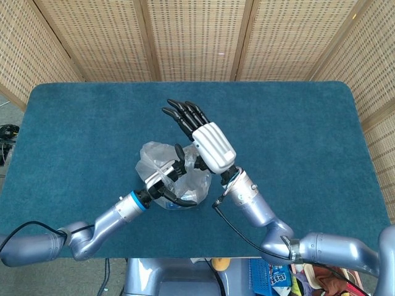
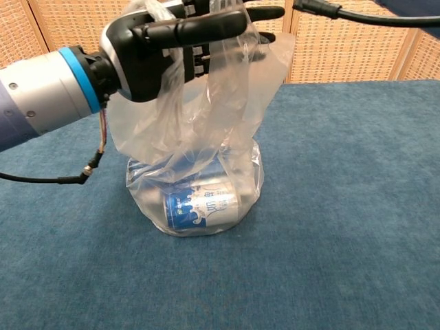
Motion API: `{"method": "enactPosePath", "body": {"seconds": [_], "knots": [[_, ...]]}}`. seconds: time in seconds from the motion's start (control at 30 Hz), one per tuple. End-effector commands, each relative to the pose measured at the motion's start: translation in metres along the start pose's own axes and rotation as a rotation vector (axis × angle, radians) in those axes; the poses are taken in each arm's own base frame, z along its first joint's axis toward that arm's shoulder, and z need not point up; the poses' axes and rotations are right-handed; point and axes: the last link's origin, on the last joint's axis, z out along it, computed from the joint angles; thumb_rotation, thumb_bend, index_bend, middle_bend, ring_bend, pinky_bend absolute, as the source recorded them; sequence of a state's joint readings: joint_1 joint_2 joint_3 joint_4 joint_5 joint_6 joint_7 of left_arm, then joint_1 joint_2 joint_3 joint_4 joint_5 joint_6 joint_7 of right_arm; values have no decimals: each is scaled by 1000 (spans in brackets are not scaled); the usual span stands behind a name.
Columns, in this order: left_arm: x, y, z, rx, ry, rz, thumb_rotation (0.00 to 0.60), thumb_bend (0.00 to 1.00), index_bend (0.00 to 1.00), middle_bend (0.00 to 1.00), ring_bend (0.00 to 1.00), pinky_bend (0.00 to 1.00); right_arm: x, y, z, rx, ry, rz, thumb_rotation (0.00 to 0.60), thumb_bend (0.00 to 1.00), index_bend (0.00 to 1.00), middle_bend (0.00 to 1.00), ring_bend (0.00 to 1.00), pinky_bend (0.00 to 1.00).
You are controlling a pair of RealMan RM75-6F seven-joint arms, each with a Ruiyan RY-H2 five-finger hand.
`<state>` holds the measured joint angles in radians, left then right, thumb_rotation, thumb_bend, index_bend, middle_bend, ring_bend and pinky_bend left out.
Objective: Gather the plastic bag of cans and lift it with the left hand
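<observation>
Right hand [image 1: 203,139] cut off in chest view; can count perhaps unclear.

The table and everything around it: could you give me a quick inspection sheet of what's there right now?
Surface: blue carpeted table.
Job's things: clear plastic bag resting on the table, a blue and white can lying inside.
Clutter: blue basket and colourful packets by the table's near edge.
Hands: left hand reaches open through the bag's handle; right hand hovers just behind the bag, fingers straight, holding up a bag handle at its thumb.
Cables: black cable hanging from the left wrist.
Surroundings: woven screens behind the table.
</observation>
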<state>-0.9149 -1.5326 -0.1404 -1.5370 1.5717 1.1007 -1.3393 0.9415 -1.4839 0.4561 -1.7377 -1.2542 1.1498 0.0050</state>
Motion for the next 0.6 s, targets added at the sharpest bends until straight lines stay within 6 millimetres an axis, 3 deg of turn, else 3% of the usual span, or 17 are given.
{"method": "enactPosePath", "body": {"seconds": [0.03,0.6], "knots": [[-4,-2,7,2,2,-4,600,141,280,181,178,80,-4,-3,3,2,-6,-1,600,654,0,44,0,0],[-9,-11,31,3,36,-31,600,109,280,181,179,75,-12,-9,6,5,-34,-4,600,654,0,44,0,0]]}}
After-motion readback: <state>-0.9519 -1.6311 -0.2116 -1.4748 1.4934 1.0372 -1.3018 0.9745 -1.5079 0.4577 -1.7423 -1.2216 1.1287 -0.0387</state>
